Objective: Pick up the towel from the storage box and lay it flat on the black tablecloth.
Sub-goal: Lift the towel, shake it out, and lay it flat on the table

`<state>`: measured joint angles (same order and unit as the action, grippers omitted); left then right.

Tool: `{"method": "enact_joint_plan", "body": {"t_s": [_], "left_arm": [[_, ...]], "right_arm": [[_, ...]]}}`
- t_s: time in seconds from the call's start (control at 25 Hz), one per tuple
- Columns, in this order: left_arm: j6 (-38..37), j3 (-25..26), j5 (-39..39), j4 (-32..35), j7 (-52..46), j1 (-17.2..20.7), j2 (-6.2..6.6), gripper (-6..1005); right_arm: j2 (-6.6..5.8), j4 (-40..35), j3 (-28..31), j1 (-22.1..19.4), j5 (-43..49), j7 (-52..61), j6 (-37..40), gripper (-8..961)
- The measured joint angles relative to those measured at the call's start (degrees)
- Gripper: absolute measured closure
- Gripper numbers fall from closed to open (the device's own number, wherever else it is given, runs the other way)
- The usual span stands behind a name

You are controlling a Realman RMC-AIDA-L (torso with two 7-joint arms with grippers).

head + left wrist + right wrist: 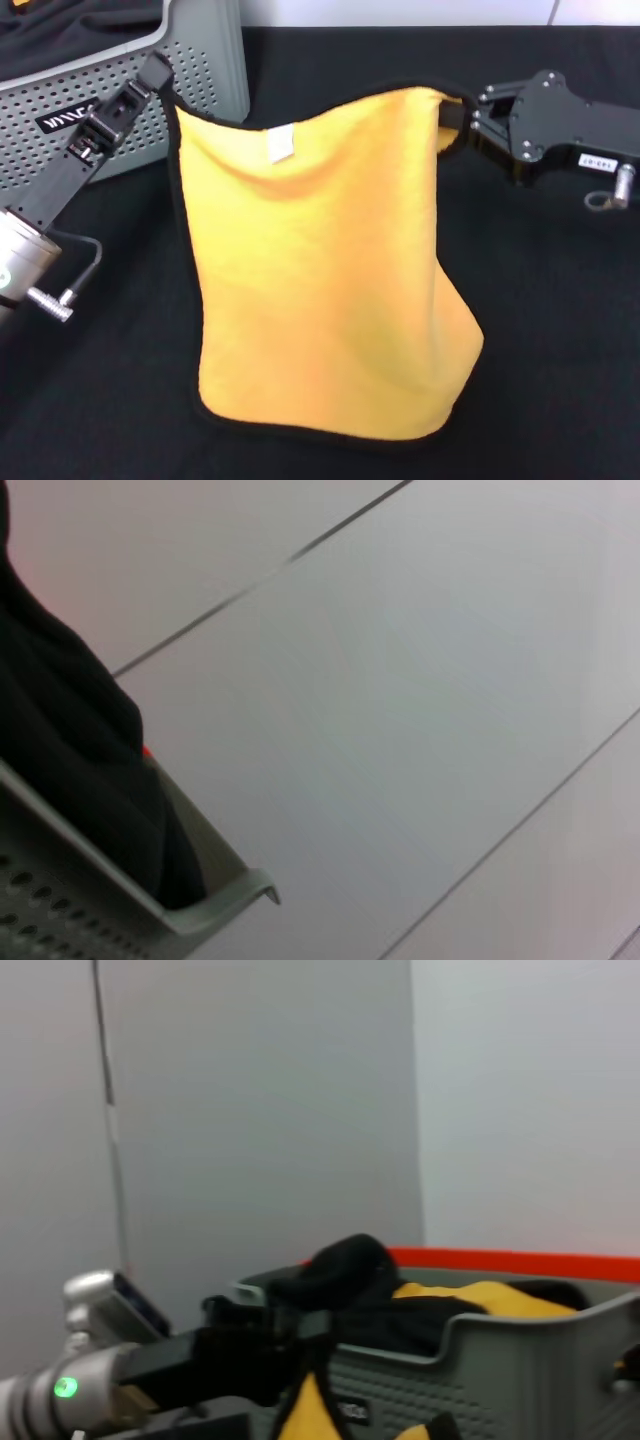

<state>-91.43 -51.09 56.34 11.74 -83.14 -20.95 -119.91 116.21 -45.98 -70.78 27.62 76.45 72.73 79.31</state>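
We see one towel (pixel 320 270) hanging mid-frame over the black tablecloth (pixel 560 350), two end effectors clamping it: left end effector (pixel 165 82), right end effector (pixel 462 120); one storage box (pixel 190 70) upper left.

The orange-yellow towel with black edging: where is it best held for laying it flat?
By its two top corners, as here: the left gripper pinches one from the storage-box side, the right gripper the other from the opposite side. The orange-yellow towel hangs spread between them over the black tablecloth, so lowering should spread it.
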Motion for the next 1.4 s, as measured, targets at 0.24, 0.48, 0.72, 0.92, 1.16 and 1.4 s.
{"method": "enact_joint_plan", "body": {"t_s": [0.24, 0.48, 0.72, 0.92, 1.16, 1.4], "left_arm": [[1.3, 0.1, -2.8, 0.0, 1.0, -0.4, -0.02, 985], [3.6, 0.1, -3.5, -0.3, 2.6, -1.8, -0.17, 985], [4.6, 0.1, -4.9, -0.9, 5.0, -2.8, -0.31, 985], [4.9, 0.0, -5.0, -0.9, 6.9, -3.0, -0.32, 985], [4.9, -0.3, -5.0, -2.2, 10.0, -3.3, -0.5, 985], [4.9, -0.2, -5.6, -6.3, 14.1, -5.0, -0.59, 985]], "right_arm": [[-0.01, 0.4, -1.7, 1.1, -1.1, -2.5, -5.9, 938], [-0.02, 3.5, -2.9, 4.5, -1.6, -4.8, -9.5, 936], [-0.02, 6.5, -2.9, 7.6, -1.7, -7.0, -11.9, 934], [-0.02, 6.7, -4.6, 8.2, -3.4, -8.7, -13.2, 932], [-0.02, 6.9, -6.5, 8.0, -4.4, -9.9, -15.5, 930], [-0.02, 6.4, -11.4, 7.6, -6.7, -9.7, -21.2, 928]]}}
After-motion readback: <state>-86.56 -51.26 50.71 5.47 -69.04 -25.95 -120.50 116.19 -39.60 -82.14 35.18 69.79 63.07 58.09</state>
